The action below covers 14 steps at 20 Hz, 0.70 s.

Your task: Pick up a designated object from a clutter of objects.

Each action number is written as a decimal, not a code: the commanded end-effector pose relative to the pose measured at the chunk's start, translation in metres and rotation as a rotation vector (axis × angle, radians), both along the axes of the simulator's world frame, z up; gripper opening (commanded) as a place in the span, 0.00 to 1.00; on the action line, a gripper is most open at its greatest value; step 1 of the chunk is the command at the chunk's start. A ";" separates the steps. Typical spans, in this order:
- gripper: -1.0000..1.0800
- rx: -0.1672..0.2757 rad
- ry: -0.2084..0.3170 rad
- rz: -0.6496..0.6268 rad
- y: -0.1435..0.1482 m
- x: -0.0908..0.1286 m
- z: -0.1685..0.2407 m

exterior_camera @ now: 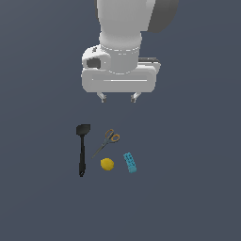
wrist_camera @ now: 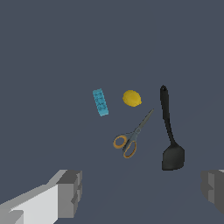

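The designated object, a small pair of scissors (exterior_camera: 108,140) (wrist_camera: 131,136) with orange-yellow loop handles and thin grey blades, lies flat on the dark grey floor in the middle of the clutter of objects. My gripper (exterior_camera: 118,97) (wrist_camera: 142,192) hangs open well above the floor, back from the scissors, with nothing between its fingers. In the wrist view the two grey fingertips (wrist_camera: 70,192) stand wide apart at the picture's edges. The scissors' handles point toward the gripper and the blades point away from it.
A long black spatula (exterior_camera: 82,148) (wrist_camera: 169,131) lies just on the exterior view's left of the scissors. A small yellow lemon (exterior_camera: 107,164) (wrist_camera: 131,98) sits near the blade tips. A teal buttoned block (exterior_camera: 130,163) (wrist_camera: 100,102) lies beside the lemon.
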<state>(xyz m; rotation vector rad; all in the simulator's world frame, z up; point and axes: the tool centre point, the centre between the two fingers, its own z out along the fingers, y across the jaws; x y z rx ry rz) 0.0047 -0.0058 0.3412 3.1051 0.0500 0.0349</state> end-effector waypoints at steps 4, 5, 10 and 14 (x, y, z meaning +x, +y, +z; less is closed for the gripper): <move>0.96 -0.002 -0.001 0.001 -0.001 0.000 0.003; 0.96 -0.001 -0.001 -0.002 -0.001 0.000 0.001; 0.96 0.007 -0.001 -0.044 -0.004 0.004 -0.014; 0.96 0.019 0.000 -0.108 -0.010 0.008 -0.036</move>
